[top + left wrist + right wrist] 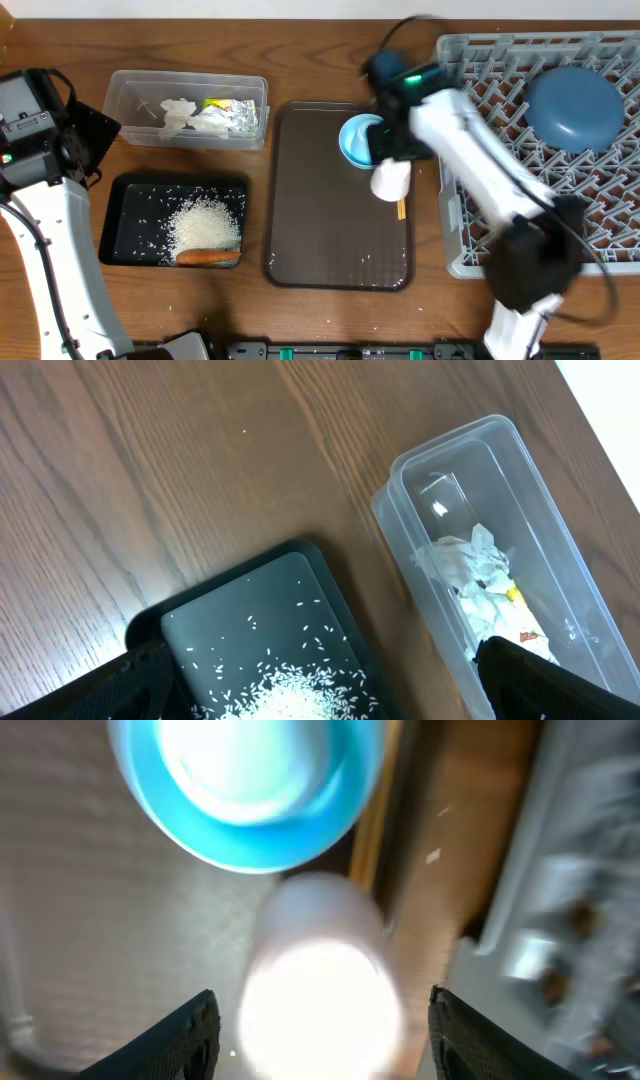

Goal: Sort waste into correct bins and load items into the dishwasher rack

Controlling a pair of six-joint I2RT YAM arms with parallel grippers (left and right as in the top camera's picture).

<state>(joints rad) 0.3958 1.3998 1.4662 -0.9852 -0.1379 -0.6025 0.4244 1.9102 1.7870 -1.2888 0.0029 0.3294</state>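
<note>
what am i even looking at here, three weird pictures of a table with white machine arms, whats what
These are two robot arms at a wooden table, each ending in a two-finger gripper. The overhead view looks down on everything; the other two come from cameras on each wrist.

On the table: a clear plastic rectangular tub holding crumpled white tissue and a yellow-and-silver foil wrapper; a shallow black rectangular tray with loose white rice and a small orange carrot; a dark brown serving tray carrying a small light blue bowl and a small white cup; and a large grey plastic rack with a round blue plate in it.

The left gripper hangs open above the tub and black tray, holding nothing. The right gripper has its fingers either side of the white cup, not visibly closed on it; that picture is blurred.
</note>
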